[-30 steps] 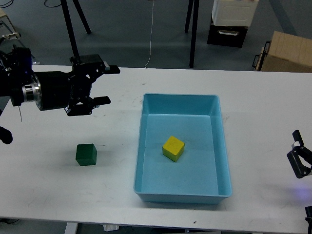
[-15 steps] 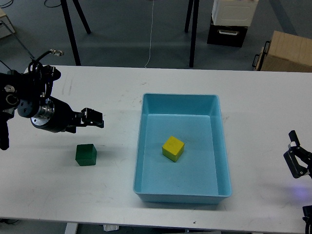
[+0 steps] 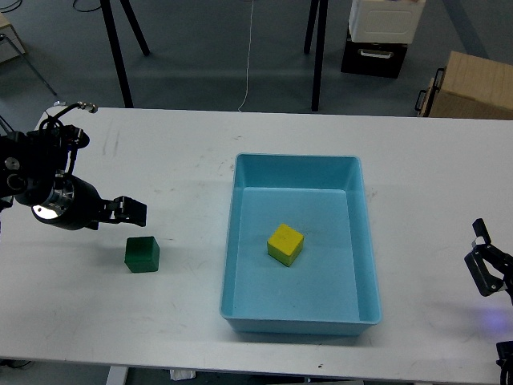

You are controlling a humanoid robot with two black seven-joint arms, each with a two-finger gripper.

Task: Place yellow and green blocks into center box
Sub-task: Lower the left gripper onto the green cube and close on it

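A dark green block (image 3: 142,254) sits on the white table (image 3: 176,168), left of the box. A yellow block (image 3: 285,244) lies inside the light blue box (image 3: 298,317) at the table's centre. My left gripper (image 3: 130,211) hangs just above and slightly left of the green block, apart from it. It is dark and foreshortened, so its fingers cannot be told apart. My right gripper (image 3: 489,269) is at the far right edge, well away from the box. It holds nothing that I can see, and its fingers are unclear.
A cardboard box (image 3: 473,87) and a white and black unit (image 3: 383,32) stand on the floor behind the table. Black stand legs (image 3: 318,48) rise beyond the far edge. A cable loop (image 3: 68,108) sticks up from my left arm.
My left arm has swung down and to the left, from above the table's back left to just over the green block. The right gripper has barely shifted. The blocks have not moved.
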